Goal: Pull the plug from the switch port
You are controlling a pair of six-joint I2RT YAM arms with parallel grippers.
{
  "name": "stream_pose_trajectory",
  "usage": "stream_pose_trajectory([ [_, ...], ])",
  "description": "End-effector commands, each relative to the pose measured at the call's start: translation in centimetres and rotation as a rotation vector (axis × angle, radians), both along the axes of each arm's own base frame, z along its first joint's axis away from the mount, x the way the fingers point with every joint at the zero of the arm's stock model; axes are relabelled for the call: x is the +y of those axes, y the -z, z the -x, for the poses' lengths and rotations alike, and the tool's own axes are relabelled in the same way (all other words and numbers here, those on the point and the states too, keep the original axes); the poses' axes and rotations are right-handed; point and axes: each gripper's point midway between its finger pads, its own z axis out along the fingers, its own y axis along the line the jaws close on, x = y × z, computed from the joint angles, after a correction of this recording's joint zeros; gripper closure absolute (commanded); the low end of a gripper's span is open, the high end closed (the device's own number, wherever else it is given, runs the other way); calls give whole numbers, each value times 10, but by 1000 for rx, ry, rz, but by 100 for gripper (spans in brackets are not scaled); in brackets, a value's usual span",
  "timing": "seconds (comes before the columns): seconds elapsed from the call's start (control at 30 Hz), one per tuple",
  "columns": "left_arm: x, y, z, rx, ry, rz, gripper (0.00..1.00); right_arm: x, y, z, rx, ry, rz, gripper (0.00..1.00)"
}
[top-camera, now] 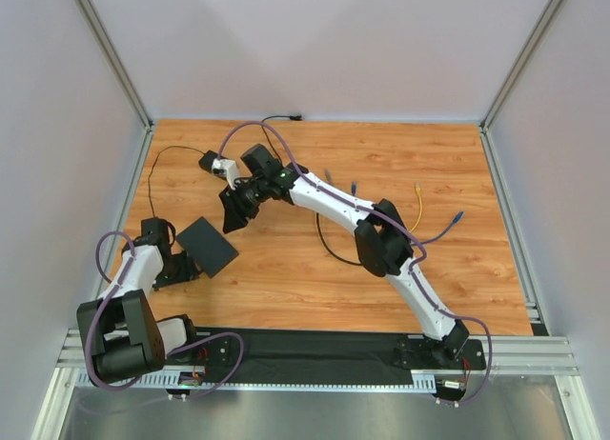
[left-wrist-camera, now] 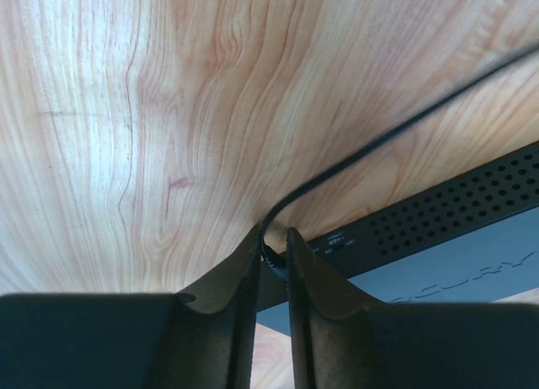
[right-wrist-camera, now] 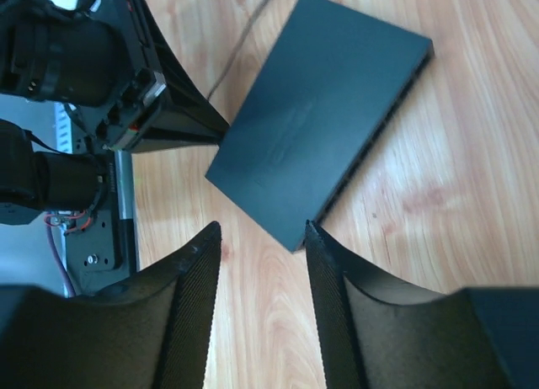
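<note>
Top external view: the switch (top-camera: 206,246) is seen lying flat on the desk (top-camera: 315,297), close to its left edge and turned at an angle. The left arm (top-camera: 133,269) is set against the switch's near-left side. The right arm (top-camera: 362,221) is stretched across the desk, with its jaws held just off the switch's far-right side. A yellow cable (top-camera: 417,204) is seen lying loose toward the right edge.

Left wrist view: a detail hidden from overhead is shown. A thin black cable (left-wrist-camera: 404,124) is led down to a plug (left-wrist-camera: 271,256) at the switch's perforated edge. The left jaws are set narrowly on either side of that plug; whether it is clamped cannot be told.

Right wrist view: the switch's whole top is shown, with the left jaws' tips at one corner. The right jaws are held moderately wide with nothing between them, just off the switch.
</note>
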Motion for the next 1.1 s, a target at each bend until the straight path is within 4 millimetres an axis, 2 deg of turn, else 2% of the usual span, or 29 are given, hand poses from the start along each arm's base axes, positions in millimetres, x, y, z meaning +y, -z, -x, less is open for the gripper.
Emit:
stream_pose_trajectory([
  [0.0, 5, 6, 1, 1, -14, -19, 76, 12, 9, 14, 56, -108, -37, 54],
  [0.07, 3, 9, 5, 8, -7, -14, 82, 14, 24, 25, 91, -135, -1, 58],
  [0.1, 3, 10, 5, 8, -7, -13, 83, 17, 21, 26, 76, -139, -3, 59],
  [0.37, 4, 17, 9, 21, 42, -7, 100, 21, 45, 41, 76, -141, 50, 66],
  [0.47, 5, 17, 4, 14, 60, -4, 100, 27, 51, 45, 33, -140, 74, 68],
  [0.57, 18, 8, -1, 13, 124, -66, 100, 32, 63, 49, -32, -129, 116, 70],
  [0.67, 30, -1, -5, 58, 304, -130, 100, 37, 75, 50, -88, -114, 160, 72],
  [0.77, 39, -8, -8, 101, 365, -159, 100, 39, 85, 44, -151, -78, 201, 70],
  [0.9, 34, 3, -11, 116, 451, -112, 100, 40, 91, 35, -225, -51, 227, 68],
  [1.07, 31, 8, -13, 103, 483, -97, 100, 44, 99, 37, -247, -81, 222, 67],
])
